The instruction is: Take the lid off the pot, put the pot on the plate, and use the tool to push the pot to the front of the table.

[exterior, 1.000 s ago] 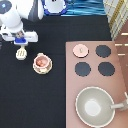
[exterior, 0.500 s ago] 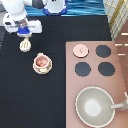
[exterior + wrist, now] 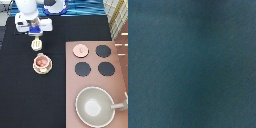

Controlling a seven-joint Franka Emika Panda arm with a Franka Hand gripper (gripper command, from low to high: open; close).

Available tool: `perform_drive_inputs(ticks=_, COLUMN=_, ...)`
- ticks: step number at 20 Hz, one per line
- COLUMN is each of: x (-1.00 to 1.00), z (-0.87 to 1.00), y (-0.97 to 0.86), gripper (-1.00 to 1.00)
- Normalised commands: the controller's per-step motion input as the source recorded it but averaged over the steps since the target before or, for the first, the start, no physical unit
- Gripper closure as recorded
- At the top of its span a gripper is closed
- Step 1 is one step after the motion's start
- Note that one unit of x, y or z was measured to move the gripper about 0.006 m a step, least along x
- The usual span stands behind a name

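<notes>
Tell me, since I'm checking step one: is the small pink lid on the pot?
No, the small round pink lid lies on the brown stove, while the open pot sits on the plate, below the hand.

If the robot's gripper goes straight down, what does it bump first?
Probably the black tabletop, with the small cream-white spatula: the gripper holds it by its handle, near the exterior view's top left, though its height above is unclear.

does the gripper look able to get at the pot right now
Probably yes. The gripper holds the tool just toward the exterior view's top of the pot, which sits on the plate, lid off, nothing between them.
</notes>
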Motion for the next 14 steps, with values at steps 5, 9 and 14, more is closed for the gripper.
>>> perform_drive_inputs(ticks=5, x=-0.78, z=-0.44, y=0.21, gripper=1.0)
perform_drive_inputs(ticks=9, x=-0.12, z=-0.25, y=-0.24, gripper=1.0)
perform_drive_inputs(ticks=14, x=0.5, z=-0.21, y=-0.42, gripper=1.0)
